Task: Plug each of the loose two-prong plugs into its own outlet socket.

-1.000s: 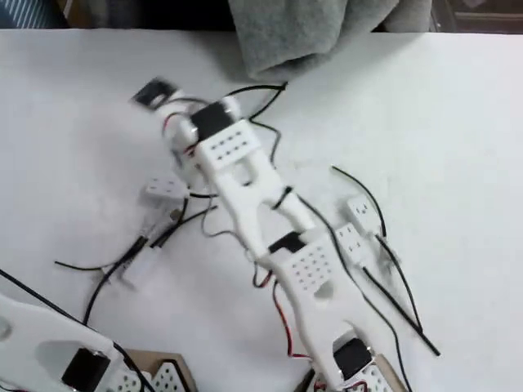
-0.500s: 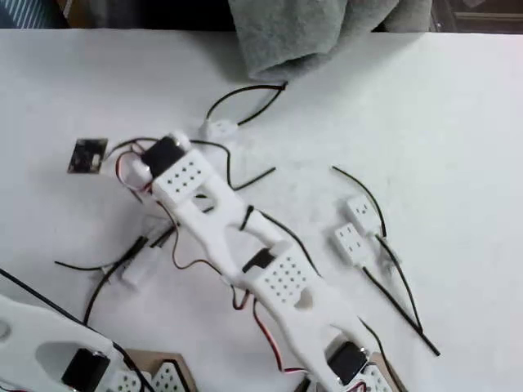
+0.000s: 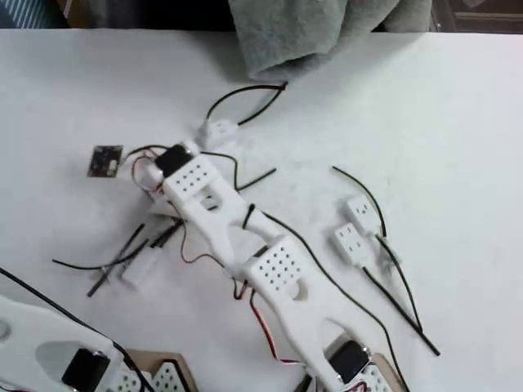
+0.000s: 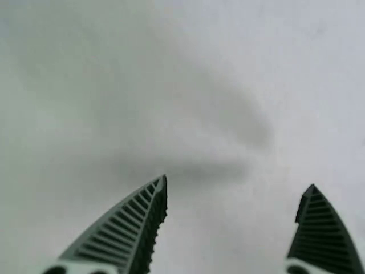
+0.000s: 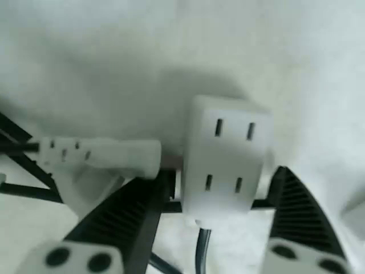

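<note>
Between wide-spread right fingers (image 5: 131, 222): outlet socket (image 5: 225, 154); left fingers (image 4: 131, 228) apart, empty.

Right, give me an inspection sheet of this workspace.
Surface: white table.
Job's things: outlet block framed by the right gripper, white plug beside it; outlet pair at the table's right; another outlet block near the middle.
Clutter: grey cloth on the far edge.
Grippers: left gripper open above bare table; right gripper open, straddling the outlet block.
Cables: loose black leads across the table.
Surroundings: blue striped object beyond the far edge.
</note>
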Action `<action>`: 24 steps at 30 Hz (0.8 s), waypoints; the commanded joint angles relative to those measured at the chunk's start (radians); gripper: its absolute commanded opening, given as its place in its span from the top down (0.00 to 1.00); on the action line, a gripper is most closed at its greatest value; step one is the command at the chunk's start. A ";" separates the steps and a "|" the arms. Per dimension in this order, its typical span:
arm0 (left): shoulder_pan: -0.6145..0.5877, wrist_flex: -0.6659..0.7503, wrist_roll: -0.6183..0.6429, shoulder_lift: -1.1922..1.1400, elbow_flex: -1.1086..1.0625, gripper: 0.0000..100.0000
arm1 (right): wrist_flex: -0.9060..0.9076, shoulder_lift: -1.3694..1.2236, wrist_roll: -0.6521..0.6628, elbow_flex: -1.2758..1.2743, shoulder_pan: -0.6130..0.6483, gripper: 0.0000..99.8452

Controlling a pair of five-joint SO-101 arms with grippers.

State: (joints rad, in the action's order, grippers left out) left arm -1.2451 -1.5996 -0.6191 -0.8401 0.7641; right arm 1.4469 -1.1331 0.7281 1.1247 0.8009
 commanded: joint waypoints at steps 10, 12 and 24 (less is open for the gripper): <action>-0.002 0.005 0.015 0.064 0.000 0.65 | 0.202 0.021 0.049 0.261 -0.027 0.84; -0.002 0.005 0.015 0.064 0.000 0.65 | 0.245 0.045 0.041 0.331 -0.028 0.84; 0.002 0.005 0.015 0.062 -0.002 0.65 | 0.271 0.260 -0.540 0.399 -0.194 0.84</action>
State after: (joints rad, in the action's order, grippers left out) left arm -1.2451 -1.5996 -0.6191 -0.8401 0.7641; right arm 1.7093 -1.0088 0.4964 1.4807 0.7073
